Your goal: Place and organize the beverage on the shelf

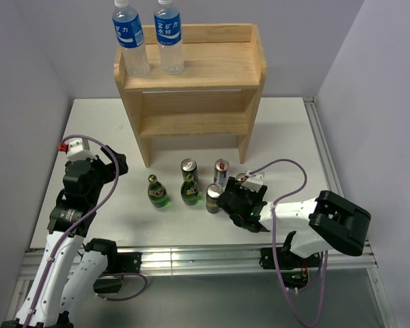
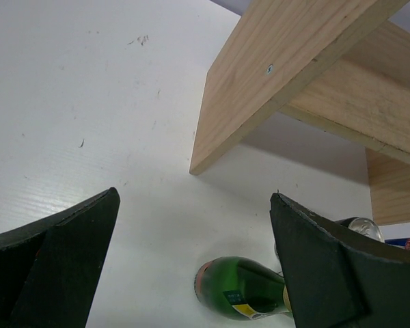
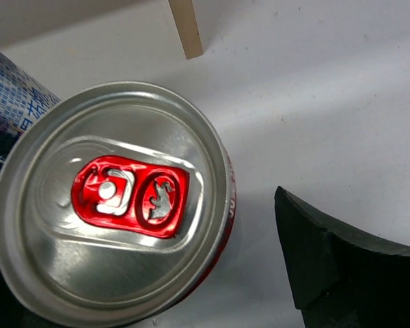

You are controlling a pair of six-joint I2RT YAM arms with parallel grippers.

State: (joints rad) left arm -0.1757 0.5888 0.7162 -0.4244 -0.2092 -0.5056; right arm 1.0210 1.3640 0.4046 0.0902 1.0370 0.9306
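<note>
The left arm [image 1: 58, 256] rises in front of the shelf [image 1: 191, 68], off its left side, with the wrist bent forward at the top. The left gripper [image 2: 193, 198] faces the shelf's left foot, its jaws spread wide and both fingers [image 2: 61, 260] in view. The right arm [image 1: 307, 219] lies low off the shelf's right front, folded at the elbow, forearm reaching leftward. The right gripper [image 1: 232, 199] sits before the shelf, jaws apart.

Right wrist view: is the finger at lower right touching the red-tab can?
Apart. The right wrist view shows a strip of bare white table between the can and the finger.
</note>
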